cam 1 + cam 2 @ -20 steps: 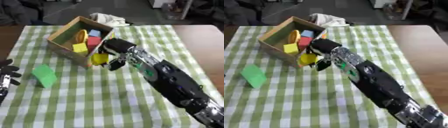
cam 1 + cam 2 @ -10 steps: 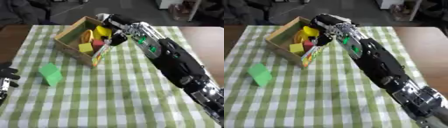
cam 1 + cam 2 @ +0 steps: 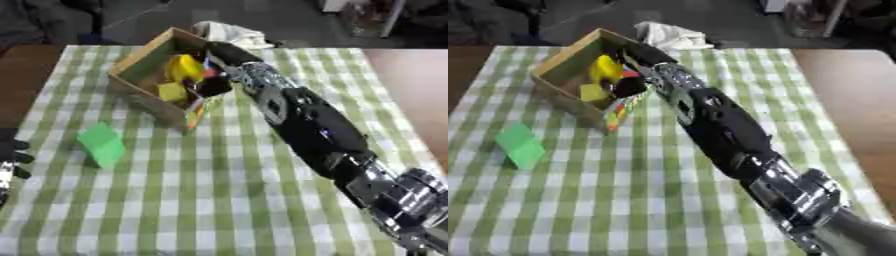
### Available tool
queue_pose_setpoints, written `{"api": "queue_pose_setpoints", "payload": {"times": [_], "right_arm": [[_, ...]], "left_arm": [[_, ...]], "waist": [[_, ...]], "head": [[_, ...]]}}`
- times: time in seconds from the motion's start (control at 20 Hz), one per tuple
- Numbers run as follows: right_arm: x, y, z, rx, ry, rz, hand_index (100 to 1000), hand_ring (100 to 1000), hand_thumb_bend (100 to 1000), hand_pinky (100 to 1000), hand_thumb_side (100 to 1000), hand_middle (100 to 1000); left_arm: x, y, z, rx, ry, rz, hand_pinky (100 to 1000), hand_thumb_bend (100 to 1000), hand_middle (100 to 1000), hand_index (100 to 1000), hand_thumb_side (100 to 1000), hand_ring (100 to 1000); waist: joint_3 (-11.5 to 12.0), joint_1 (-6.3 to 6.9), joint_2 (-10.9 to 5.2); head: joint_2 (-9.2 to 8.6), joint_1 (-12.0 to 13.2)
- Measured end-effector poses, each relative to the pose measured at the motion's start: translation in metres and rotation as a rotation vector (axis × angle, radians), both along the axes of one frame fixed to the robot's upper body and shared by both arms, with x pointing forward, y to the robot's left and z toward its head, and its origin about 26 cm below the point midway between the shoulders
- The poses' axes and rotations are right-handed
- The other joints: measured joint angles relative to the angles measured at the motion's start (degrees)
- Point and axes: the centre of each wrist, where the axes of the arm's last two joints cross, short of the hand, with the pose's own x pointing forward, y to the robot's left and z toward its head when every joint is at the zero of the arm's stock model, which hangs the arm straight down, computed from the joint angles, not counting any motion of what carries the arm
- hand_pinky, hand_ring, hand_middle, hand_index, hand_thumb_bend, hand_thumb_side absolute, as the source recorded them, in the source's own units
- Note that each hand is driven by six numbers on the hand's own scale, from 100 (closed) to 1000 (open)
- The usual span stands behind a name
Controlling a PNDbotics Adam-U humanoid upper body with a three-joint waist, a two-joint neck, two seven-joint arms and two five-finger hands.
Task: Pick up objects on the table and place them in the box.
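Box far left w/ blocks inside; lone block near-left of it; cloth behind

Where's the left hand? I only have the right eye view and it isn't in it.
Observer: The left eye view has it. The left hand shows partly at the picture's left edge, lower than the middle.
Operator: Touching the green block?
Observer: No. The green block lies to its right and slightly higher, with bare checked cloth between them.
Operator: Anywhere near the box?
Observer: No. The left hand sits well down and left of the box; only the right hand is at the box, reaching into it.
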Motion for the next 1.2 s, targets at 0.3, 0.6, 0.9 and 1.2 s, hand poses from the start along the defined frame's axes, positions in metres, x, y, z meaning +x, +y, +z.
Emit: {"api": "queue_pose_setpoints", "payload": {"times": [0.3,0.6,0.9,1.2], "right_arm": [[-0.009,0.006,0.022,0.076,-0.094,0.028,930,794,152,803,354,829],[-0.06,-0.016,0.055,0.33,-0.081,0.26,889,757,100,778,284,774],[-0.129,-0.054,0.062,0.527,-0.055,0.396,868,733,100,760,289,743],[-0.168,-0.092,0.028,0.655,-0.036,0.273,850,707,100,743,309,706]], "left_arm": [[0.0,0.0,0.0,0.007,0.0,0.006,494,100,613,822,723,599],[-0.001,0.013,0.0,0.049,-0.004,0.076,503,100,624,824,681,613],[0.003,0.034,0.015,0.188,-0.044,0.149,528,100,643,833,554,629],[0.015,0.064,0.036,0.522,-0.002,0.168,670,209,748,903,442,735]], "waist": [[-2.03,-0.37,0.03],[-8.06,-1.05,-0.28],[-11.52,-1.05,-0.33],[-13.41,-0.46,-0.85]], "head": [[0.0,1.02],[0.0,5.11],[0.0,8.77],[0.0,11.17]]}}
